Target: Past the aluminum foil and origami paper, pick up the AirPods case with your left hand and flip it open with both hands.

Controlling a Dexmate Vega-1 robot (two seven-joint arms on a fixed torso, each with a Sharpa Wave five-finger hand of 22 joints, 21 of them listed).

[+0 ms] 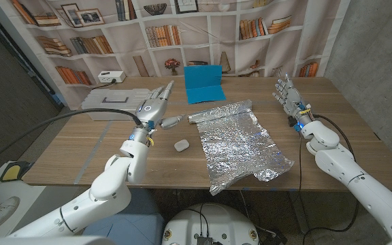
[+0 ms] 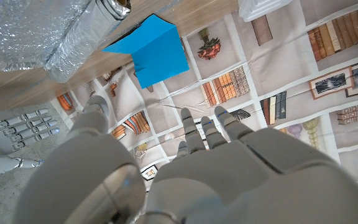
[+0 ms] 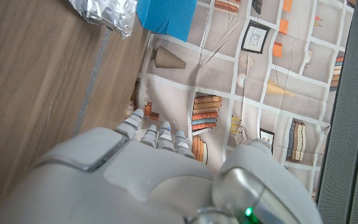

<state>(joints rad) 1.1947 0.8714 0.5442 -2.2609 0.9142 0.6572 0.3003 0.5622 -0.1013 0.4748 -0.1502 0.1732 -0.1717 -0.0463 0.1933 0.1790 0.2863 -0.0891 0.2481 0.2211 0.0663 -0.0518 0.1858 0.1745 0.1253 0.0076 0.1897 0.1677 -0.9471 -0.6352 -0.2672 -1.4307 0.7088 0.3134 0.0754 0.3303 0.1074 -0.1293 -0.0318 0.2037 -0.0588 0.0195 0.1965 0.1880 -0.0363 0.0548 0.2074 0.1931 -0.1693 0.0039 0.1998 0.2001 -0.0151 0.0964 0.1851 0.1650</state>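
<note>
The small white AirPods case [image 1: 181,145] lies on the wooden table [image 1: 67,156], just left of the unrolled aluminum foil sheet [image 1: 240,143]. Blue origami paper [image 1: 204,83] stands folded behind the foil roll; it also shows in the left wrist view as the blue paper [image 2: 151,50] beside the foil roll [image 2: 82,34]. My left hand [image 1: 154,107] hovers open above and left of the case, fingers spread, holding nothing. My right hand [image 1: 289,95] stands open at the table's right side, palm upright, well apart from the case. The left wrist view also catches my right hand [image 2: 14,134] far off.
A grey flat box [image 1: 111,104] sits at the back left with a white power strip [image 1: 111,77] behind it. A bookshelf-printed backdrop [image 1: 182,34] hangs behind the table. Bare wood [image 1: 332,122] lies around the right hand.
</note>
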